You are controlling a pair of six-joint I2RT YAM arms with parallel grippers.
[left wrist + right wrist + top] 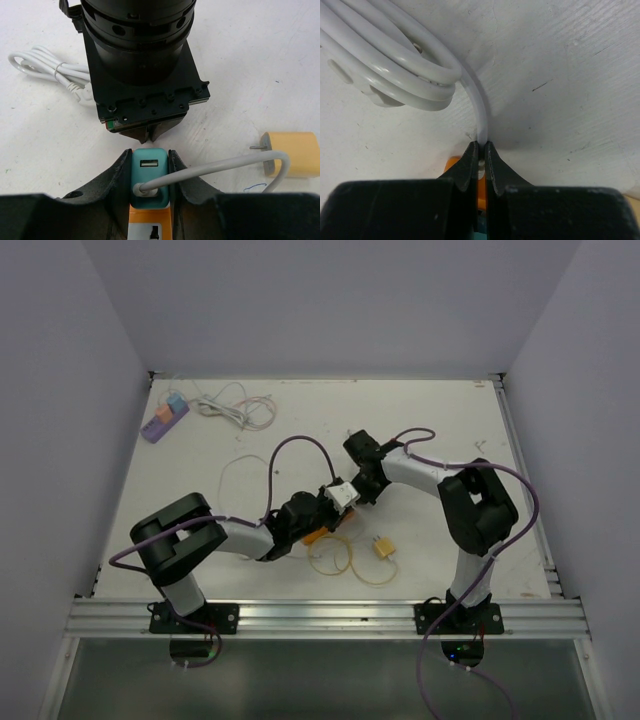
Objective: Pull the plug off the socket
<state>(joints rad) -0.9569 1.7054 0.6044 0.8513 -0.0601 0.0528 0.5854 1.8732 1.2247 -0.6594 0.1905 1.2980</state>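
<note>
Bracing against a pull, the left gripper (pixel 149 157) is clamped on both sides of the socket (pixel 156 201), mid-table, so the block cannot follow. The plug (pixel 141 189) sits seated in its teal face. Opposite, the right gripper (pixel 481 147) is pinched tight on a white cable (pixel 475 100), apparently to draw it away.

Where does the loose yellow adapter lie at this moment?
In the top view, the yellow adapter lies on the table near the front edge, slightly right of centre, just right of the orange-and-teal socket block.
</note>
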